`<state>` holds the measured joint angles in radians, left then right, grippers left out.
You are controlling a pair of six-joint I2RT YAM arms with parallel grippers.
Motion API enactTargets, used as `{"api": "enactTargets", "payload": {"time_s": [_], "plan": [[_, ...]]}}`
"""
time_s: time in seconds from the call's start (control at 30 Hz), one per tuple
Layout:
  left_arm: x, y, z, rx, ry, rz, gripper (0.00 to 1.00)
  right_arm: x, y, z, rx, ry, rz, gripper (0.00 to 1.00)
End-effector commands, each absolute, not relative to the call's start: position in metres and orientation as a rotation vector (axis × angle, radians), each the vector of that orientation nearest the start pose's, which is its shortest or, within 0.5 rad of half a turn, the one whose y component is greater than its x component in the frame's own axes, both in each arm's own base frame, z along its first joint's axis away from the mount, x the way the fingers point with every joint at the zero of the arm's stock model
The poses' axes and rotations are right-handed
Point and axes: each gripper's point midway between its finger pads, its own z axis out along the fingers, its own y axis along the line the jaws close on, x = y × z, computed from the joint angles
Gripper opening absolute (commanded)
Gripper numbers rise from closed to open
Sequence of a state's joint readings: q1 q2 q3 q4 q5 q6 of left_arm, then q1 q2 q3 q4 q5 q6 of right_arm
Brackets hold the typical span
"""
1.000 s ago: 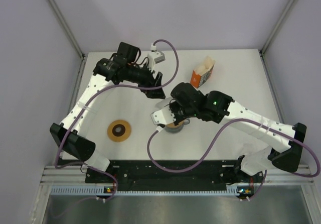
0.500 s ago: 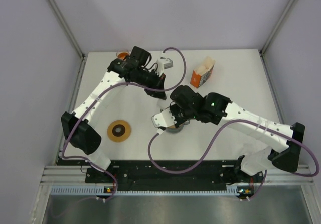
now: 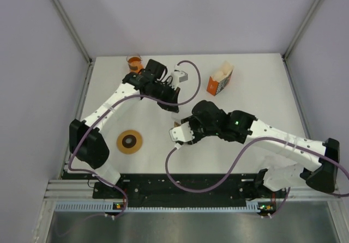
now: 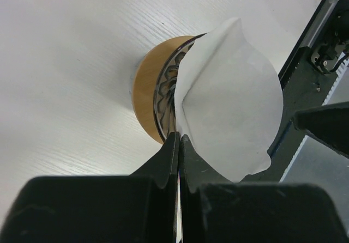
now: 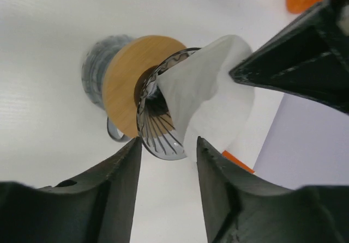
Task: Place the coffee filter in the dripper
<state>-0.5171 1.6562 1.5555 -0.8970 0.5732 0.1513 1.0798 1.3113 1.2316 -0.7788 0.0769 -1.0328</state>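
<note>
The glass dripper [image 5: 152, 126], ringed by a wooden collar, sits on a grey mug [image 5: 101, 66] straight ahead of the right tool [image 5: 166, 150]. Its ribbed mouth takes one edge of the white paper filter [image 4: 232, 104], and most of the paper stands outside the rim (how deep the tucked edge goes cannot be told). Beyond the right tool, toward the far side of the desk [image 3: 262, 96], an orange carton [image 3: 220, 81] stands open with white paper showing at its top. An orange cup [image 3: 134, 63] stands just behind the left arm; its contents are too small to make out.

The left tool [image 4: 179, 140] is clenched, its two black fingers pinching the filter's edge right beside the dripper's rim. The right tool is released, with its fingers partly open and the dripper's mouth in line with the gap. Neither finger is seen touching the glass.

The filter is clean and white, folded into a fan with one sharp crease and a rounded outer edge. A round wooden disc [image 3: 130, 141] lies flat on the desk, well to the side of both tools.
</note>
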Motion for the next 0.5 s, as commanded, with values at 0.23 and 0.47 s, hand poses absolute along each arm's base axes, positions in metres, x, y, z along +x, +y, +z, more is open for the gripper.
{"api": "enactTargets", "payload": {"time_s": [0.23,0.47], "plan": [[0.275,-0.278,0.223,1.090,2.188,-0.959,0.00,0.189,0.316,0.308,-1.528,1.168,0.374,0.55],[0.271,-0.279,0.220,1.125,2.187,-0.977,0.07,0.206,0.300,0.326,-1.196,1.343,0.565,0.47]]}}
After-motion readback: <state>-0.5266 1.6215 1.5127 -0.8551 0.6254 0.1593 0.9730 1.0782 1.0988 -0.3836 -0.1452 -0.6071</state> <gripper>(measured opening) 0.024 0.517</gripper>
